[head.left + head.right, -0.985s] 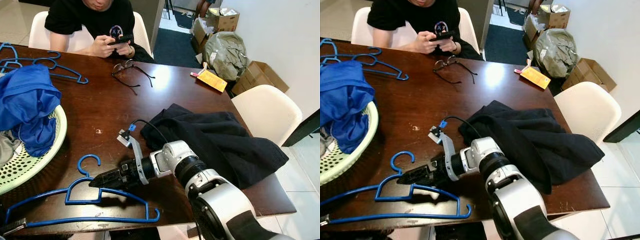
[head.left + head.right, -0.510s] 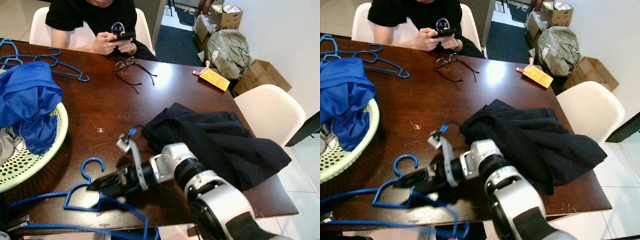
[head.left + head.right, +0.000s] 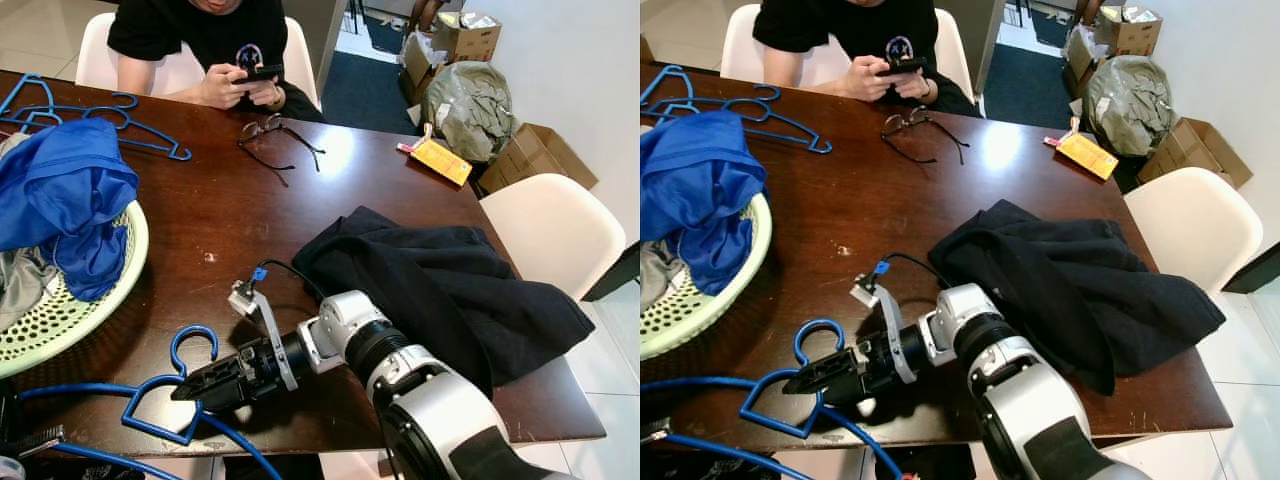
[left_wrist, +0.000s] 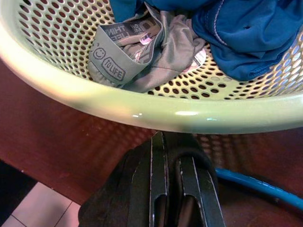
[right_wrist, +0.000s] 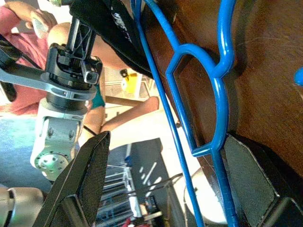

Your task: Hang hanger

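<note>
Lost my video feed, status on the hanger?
Right pincer open at blue hanger, hanger at table front edge. Left pincer shut beside green basket. Black garment lies right.

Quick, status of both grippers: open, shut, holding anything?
Left gripper: shut, holding a black garment, beside the green basket.
Right gripper: open, fingers either side of the blue hanger.

Three blue hangers [image 3: 160, 405], one basket [image 3: 95, 310]

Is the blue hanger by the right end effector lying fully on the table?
No, the blue hanger tips over the table's near edge, beside the right end effector.
</note>
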